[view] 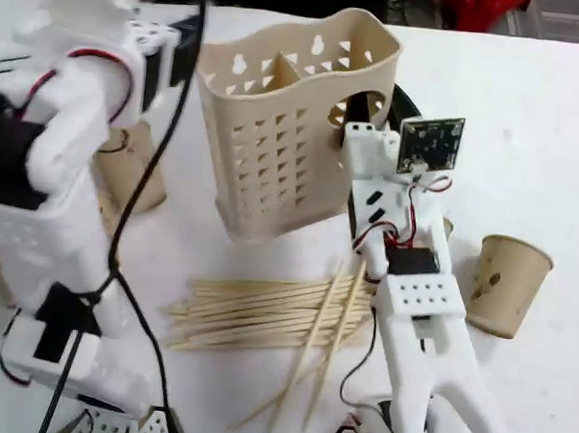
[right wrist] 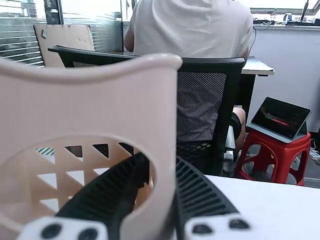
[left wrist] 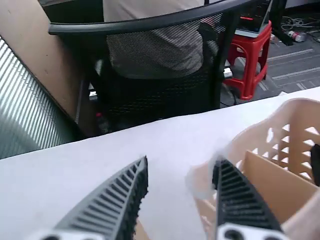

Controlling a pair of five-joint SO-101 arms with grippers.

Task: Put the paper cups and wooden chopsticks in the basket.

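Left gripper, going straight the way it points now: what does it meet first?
Probably the basket: its rim corner sits right at one finger of the open left gripper. Between the fingers lies bare table; depth is unclear.

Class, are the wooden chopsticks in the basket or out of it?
Out: the chopsticks lie piled on the table beside the basket.

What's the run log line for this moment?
right gripper shut on basket wall, basket upright | left gripper open beside basket rim | chopsticks piled on table | paper cups outside basket
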